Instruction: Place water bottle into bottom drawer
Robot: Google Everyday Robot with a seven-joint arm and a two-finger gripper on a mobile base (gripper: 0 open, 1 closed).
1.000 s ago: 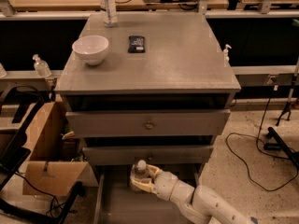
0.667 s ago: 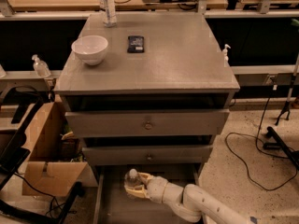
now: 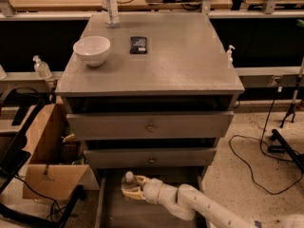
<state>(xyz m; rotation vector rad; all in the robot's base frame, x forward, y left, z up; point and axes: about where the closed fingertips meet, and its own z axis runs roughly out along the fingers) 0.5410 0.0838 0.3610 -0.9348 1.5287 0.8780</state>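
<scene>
The water bottle is held upright over the rear left of the open bottom drawer, pinched between the jaws of the gripper. Compared with one second ago, bottle and gripper are displaced leftward and lower into the drawer. The cap is located just below the front of the middle drawer. The right part of the drawer is covered by the arm. On the cabinet top a white bowl, a dark packet and a second bottle are placed. A cardboard box is positioned at the left.
</scene>
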